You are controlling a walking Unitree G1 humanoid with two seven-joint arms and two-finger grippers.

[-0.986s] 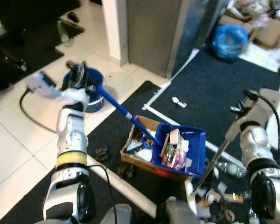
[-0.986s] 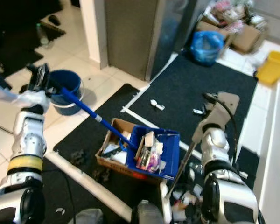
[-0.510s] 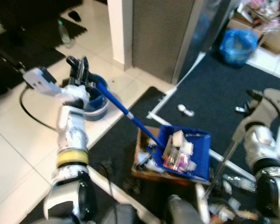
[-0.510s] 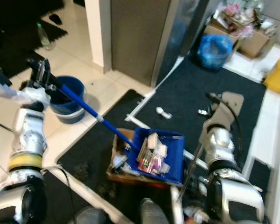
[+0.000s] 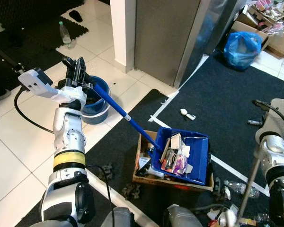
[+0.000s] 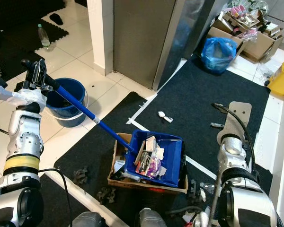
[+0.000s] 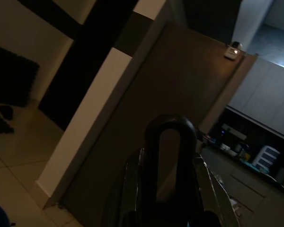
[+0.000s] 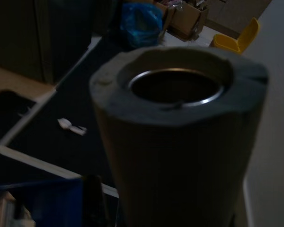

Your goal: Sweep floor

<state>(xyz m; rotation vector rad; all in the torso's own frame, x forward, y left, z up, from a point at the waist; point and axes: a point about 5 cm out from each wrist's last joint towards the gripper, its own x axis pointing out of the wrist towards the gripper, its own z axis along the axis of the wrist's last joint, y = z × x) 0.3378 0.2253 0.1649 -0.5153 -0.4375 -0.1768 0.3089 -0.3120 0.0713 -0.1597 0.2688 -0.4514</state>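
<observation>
Fingers (image 5: pixel 75 72) of the left gripper (image 5: pixel 77 75) are closing around the top end of the dustpan handle (image 5: pixel 124 116), holding it raised above the blue bucket (image 5: pixel 98 105) on the white tiles. The blue dustpan (image 5: pixel 199 161), loaded with wrappers and scraps (image 5: pixel 175 153), is resting over an open cardboard box (image 5: pixel 144 172) on the dark mat (image 5: pixel 213 97); its handle is slanting up and to the robot's left. The right gripper is gripping the broom pole (image 5: pixel 248 183), which is running down toward litter at the lower edge of the mat; whether its fingers are wide or narrow cannot be told. In the right wrist view the pole's hollow end (image 8: pixel 176 87) is sitting close to the lens.

Around the box: a small white scrap (image 5: pixel 187 114) on the mat beyond it, white tape lines (image 5: pixel 166 102), dark clumps (image 5: pixel 130 190) beside the near edge, a blue bag (image 5: pixel 242 41) and cartons (image 6: pixel 255 40) farther off, a yellow bin (image 6: pixel 283 78), and a bottle (image 5: pixel 64 34) on the tiles.

Compared with one second ago, the dustpan is sitting flatter and lower over the box, and the camera is showing more of the far floor. The left arm is bending upward at the elbow.
</observation>
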